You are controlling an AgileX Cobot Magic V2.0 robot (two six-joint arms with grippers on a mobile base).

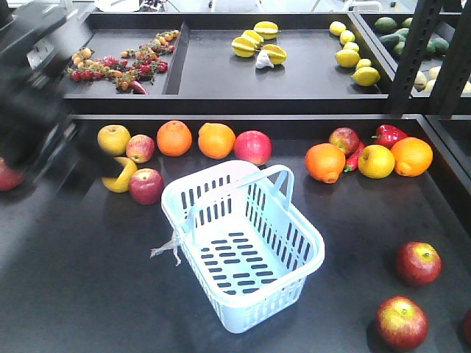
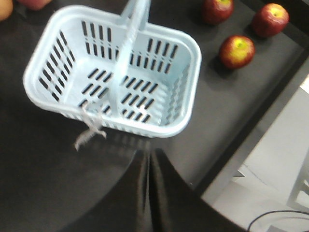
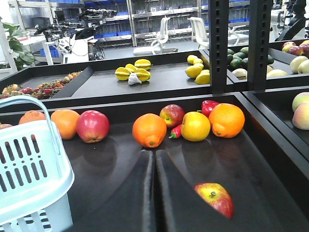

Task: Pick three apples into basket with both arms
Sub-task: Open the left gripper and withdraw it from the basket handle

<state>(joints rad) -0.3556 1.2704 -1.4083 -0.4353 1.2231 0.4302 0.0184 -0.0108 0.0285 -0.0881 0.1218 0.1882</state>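
The pale blue basket [image 1: 254, 310] stands empty mid-table, handles up, with a white tag string on its left side. Three red apples lie at the front right: one [image 1: 419, 262], a nearer one [image 1: 402, 322], and a third cut off at the frame edge [image 1: 467, 327]. In the left wrist view the basket [image 2: 145, 128] lies ahead of my left gripper [image 2: 149, 151], which is shut and empty, with the apples [image 2: 236, 50] beyond it. My right gripper [image 3: 153, 152] is shut and empty too. An apple [image 3: 215, 198] lies just to its right, the basket [image 3: 29, 159] to its left.
A row of oranges [image 1: 324, 162], yellow fruit [image 1: 376, 161] and other red apples [image 1: 252, 146] lines the back of the tray. A raised shelf [image 1: 221, 81] sits behind it. A black post [image 1: 412, 51] stands at right. My blurred left arm [image 1: 29, 110] is at far left.
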